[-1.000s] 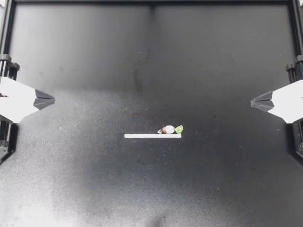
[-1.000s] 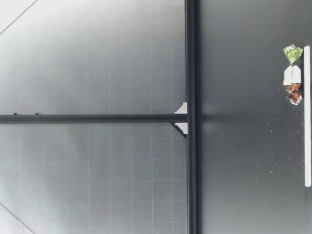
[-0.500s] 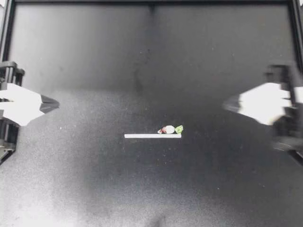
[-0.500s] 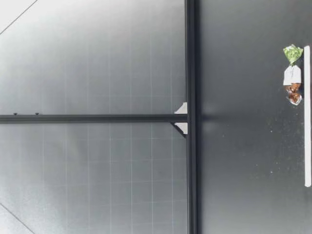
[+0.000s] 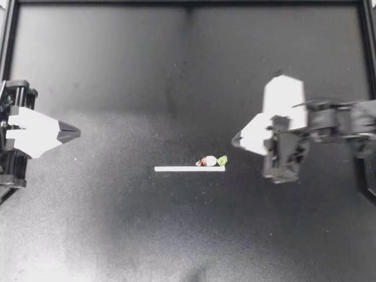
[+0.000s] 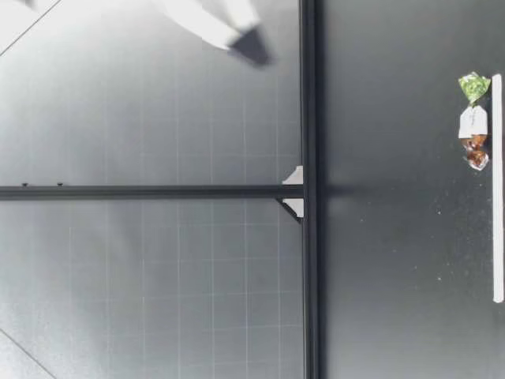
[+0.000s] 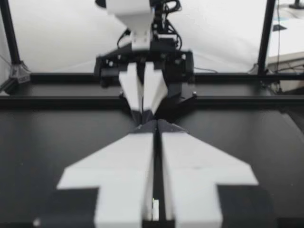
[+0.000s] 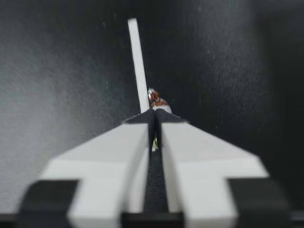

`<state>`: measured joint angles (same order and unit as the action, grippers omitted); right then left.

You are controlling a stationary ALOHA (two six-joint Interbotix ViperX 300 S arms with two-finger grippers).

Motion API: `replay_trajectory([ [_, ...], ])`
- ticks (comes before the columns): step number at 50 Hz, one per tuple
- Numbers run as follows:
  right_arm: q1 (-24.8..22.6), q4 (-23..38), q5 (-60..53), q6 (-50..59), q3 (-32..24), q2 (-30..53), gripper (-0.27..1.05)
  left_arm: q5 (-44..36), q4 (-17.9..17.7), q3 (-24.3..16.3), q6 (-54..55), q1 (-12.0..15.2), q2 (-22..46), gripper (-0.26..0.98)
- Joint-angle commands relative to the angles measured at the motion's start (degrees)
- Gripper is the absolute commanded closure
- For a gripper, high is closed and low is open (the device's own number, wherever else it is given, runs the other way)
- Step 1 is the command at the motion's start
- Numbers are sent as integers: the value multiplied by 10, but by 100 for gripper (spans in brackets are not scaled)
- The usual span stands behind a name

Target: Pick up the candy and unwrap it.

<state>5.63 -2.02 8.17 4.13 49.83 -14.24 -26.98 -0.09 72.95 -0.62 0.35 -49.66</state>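
The candy point(image 5: 211, 160) was judged light and crinkly, best pinched at a twisted end; left jaws and right jaws, both apart from it, were closed on nothing.

A narrow white strip point(image 5: 189, 168) lies flat near the middle of the black table point(image 5: 117, 223), running side to side.

My left hand point(image 5: 77, 133) closed, far out; my right hand point(image 5: 234, 141) closed, arm stretched inward.

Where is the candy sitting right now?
In the top view the candy lies on the table near its middle, right beside the white strip, at that strip's right end.
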Motion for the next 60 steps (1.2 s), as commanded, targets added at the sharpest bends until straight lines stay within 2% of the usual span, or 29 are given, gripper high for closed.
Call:
replay_trajectory([
  [1, 4, 2, 6, -1, -26, 25, 45, -6, 0, -14, 1, 1, 2, 84],
  [7, 4, 2, 10, -1, -40, 68, 25, -6, -1, -14, 1, 1, 2, 84],
  [10, 4, 2, 15, 0, -50, 92, 21, -6, 0, -13, 1, 2, 2, 84],
  [31, 4, 23, 96, -2, -112, 197, 22, -6, 0, -9, 1, 1, 3, 84],
  [51, 4, 24, 102, 1, -119, 229, 23, -6, -1, -5, 1, 1, 4, 84],
  [60, 4, 22, 108, 3, -120, 240, 33, -6, 0, -4, 1, 1, 4, 84],
])
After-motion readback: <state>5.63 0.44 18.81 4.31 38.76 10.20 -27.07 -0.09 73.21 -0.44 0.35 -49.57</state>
